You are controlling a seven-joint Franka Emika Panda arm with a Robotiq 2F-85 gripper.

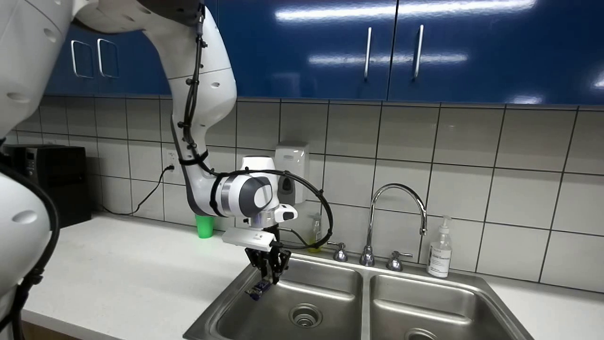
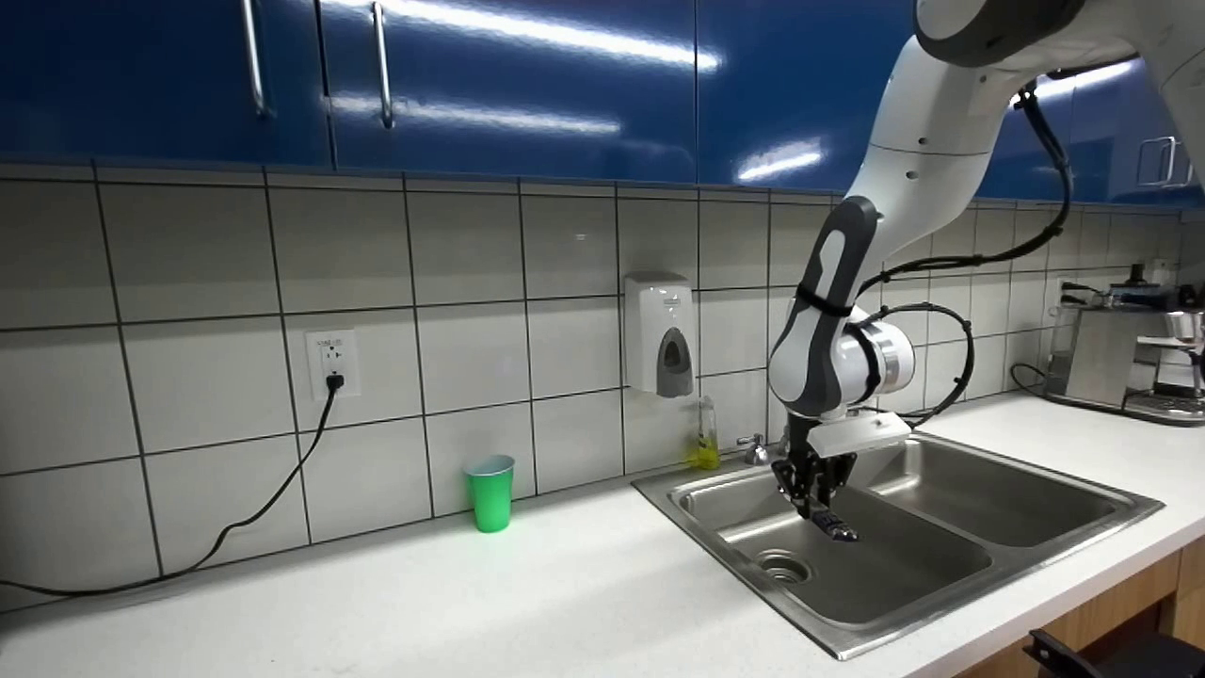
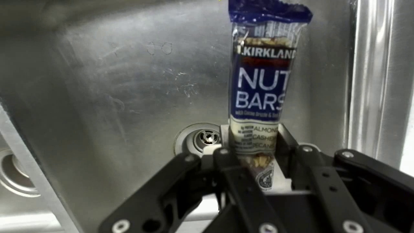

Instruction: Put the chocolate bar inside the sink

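There is one bar (image 3: 262, 87); one cup (image 2: 490, 499); one sink (image 1: 366, 307); two basins (image 1: 339, 321).

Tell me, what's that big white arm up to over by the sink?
A robot arm has a wrapped nut bar pinched in its hand. It is holding the bar over the sink, at the basin nearer the green cup. The job is to put the bar inside the sink. The hand hasn't let go yet; lowering and releasing it would probably come next.

Blue-and-cream bar (image 3: 260, 84), black claw (image 3: 254, 138), silver sink (image 1: 366, 307)
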